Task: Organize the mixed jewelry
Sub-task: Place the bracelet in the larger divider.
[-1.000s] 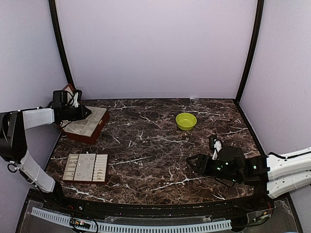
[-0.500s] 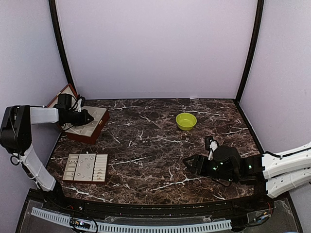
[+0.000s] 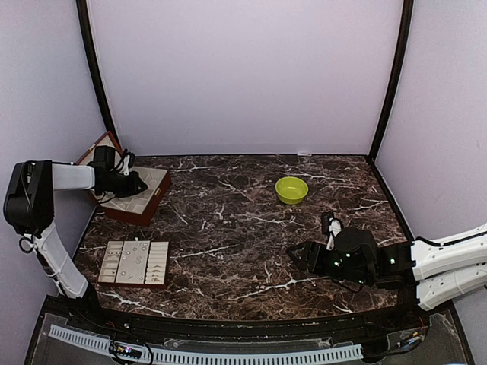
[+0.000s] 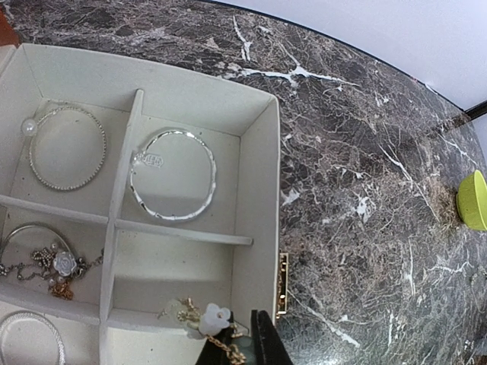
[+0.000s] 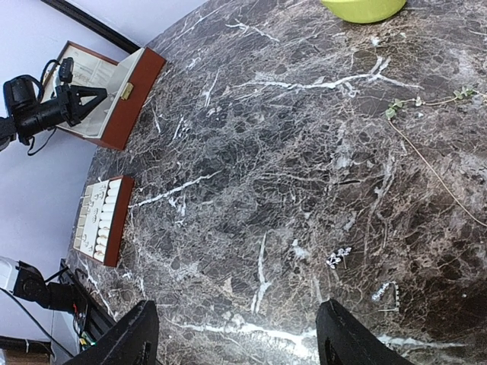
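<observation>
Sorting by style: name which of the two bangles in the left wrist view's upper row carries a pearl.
The thin studded bangle, on the left; the smooth bangle beside it bears a tag instead.

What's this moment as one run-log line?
left gripper: shut on flower chain, over box | right gripper: open, near loose pieces

1 bowl (image 3: 291,189), 1 box (image 3: 125,214), 1 tray (image 3: 131,283)

table (image 3: 243,228): dark marble top, white veins | walls (image 3: 243,76): plain pale lilac | back corners: black posts (image 3: 95,76)
</observation>
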Tool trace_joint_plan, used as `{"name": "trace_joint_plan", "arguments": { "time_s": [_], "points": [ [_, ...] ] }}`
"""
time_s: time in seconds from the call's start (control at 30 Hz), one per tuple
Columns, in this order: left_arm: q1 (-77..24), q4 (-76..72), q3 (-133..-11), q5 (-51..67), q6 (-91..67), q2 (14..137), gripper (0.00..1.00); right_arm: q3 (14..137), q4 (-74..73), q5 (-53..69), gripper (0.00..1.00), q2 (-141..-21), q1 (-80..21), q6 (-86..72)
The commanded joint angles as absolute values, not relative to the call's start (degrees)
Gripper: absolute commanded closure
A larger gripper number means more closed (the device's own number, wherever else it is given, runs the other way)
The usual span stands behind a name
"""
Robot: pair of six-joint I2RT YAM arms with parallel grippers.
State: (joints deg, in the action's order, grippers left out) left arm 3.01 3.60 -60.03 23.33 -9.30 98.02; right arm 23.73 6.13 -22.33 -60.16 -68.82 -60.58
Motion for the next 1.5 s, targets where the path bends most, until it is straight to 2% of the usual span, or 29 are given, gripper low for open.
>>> {"name": "trace_joint_plan", "arguments": {
  "time_s": [0.0,0.63,1.0,1.47],
  "points": [
    [3.31,4.66,-62.84,23.49,-8.91,99.52,1.00,25.02,6.47,-23.00,0.28,-58.63,-68.47,-61.11],
    [3.33,7.88,-65.11,22.56,-7.80,102.92,0.97,23.49,6.15,-23.46,0.27,-57.52,-68.44,-63.08],
    [3.33,8.44,-65.54,22.23,-7.93,102.70,0.78,23.27,5.53,-23.72,0.28,-57.20,-68.47,-63.46],
    [3.29,5.41,-63.44,22.48,-8.79,97.95,0.69,23.54,4.09,-24.29,0.28,-56.36,-68.46,-63.54]
  ]
}}
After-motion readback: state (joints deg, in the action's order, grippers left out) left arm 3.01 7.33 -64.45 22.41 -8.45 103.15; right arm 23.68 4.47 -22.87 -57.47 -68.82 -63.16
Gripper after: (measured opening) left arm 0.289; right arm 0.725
